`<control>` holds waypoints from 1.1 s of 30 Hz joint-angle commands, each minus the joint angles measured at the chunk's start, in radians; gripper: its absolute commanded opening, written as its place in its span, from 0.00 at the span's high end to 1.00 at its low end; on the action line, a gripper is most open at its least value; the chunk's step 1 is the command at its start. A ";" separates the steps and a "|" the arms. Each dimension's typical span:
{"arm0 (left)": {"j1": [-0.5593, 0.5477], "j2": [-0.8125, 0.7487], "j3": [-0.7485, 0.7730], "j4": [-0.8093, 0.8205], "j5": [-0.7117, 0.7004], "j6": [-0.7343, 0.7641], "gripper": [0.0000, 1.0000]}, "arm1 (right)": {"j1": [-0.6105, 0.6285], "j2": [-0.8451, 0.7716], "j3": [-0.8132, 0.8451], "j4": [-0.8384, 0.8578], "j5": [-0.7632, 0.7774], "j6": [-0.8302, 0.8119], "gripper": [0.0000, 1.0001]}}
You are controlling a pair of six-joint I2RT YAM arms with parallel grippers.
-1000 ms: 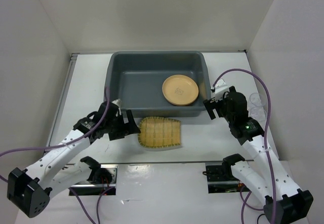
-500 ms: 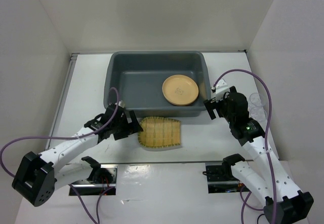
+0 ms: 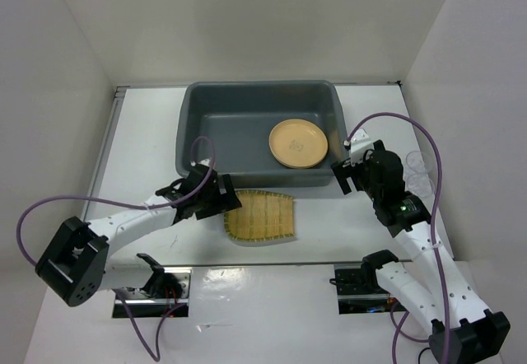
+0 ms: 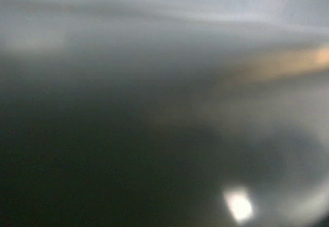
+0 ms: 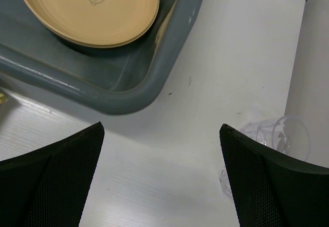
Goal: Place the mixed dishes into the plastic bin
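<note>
The dark grey plastic bin [image 3: 247, 125] stands at the table's middle back, with a yellow-tan plate [image 3: 297, 144] lying in its right half. A woven bamboo tray [image 3: 262, 217] lies flat just in front of the bin. My left gripper [image 3: 225, 199] is open, low between the bin's near wall and the tray's left edge; the left wrist view is only a dark blur. My right gripper [image 5: 162, 175] hangs open over bare table beside the bin's near right corner [image 5: 128, 96]. Clear glasses [image 5: 282, 134] stand to its right. The plate [image 5: 87, 6] carries a bear print.
White walls close the table in on the left, back and right. The glasses [image 3: 417, 173] stand close to the right wall. A purple cable loops over each arm. Bare tabletop lies left of the bin and in front of the tray.
My left arm has swung right and forward up to the bin's near wall. The bin and its plate have shifted slightly to the right. The right arm has not moved.
</note>
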 commanded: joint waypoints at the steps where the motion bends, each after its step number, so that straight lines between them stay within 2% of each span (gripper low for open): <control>1: -0.054 -0.042 0.080 -0.195 -0.104 -0.007 0.00 | 0.011 -0.013 -0.008 0.051 0.013 0.015 0.03; 4: -0.068 -0.166 0.149 -0.295 -0.221 -0.016 0.00 | 0.011 -0.013 -0.008 0.051 0.013 0.015 0.03; 8: -0.068 -0.337 0.232 -0.410 -0.278 -0.036 0.00 | 0.011 -0.013 -0.008 0.051 0.013 0.006 0.03; 12: -0.068 -0.401 0.159 -0.444 -0.139 -0.101 0.00 | 0.011 -0.013 -0.008 0.051 0.013 0.006 0.03; 19: -0.117 -0.527 -0.045 -0.423 -0.029 -0.184 0.16 | 0.011 -0.013 -0.008 0.051 0.013 0.006 0.03; 26: -0.126 -0.429 -0.107 -0.380 0.012 -0.162 0.13 | 0.011 -0.013 -0.008 0.051 0.013 0.006 0.03; 33: -0.126 -0.317 -0.143 -0.227 0.015 -0.129 0.07 | 0.011 -0.013 -0.008 0.060 0.013 0.006 0.03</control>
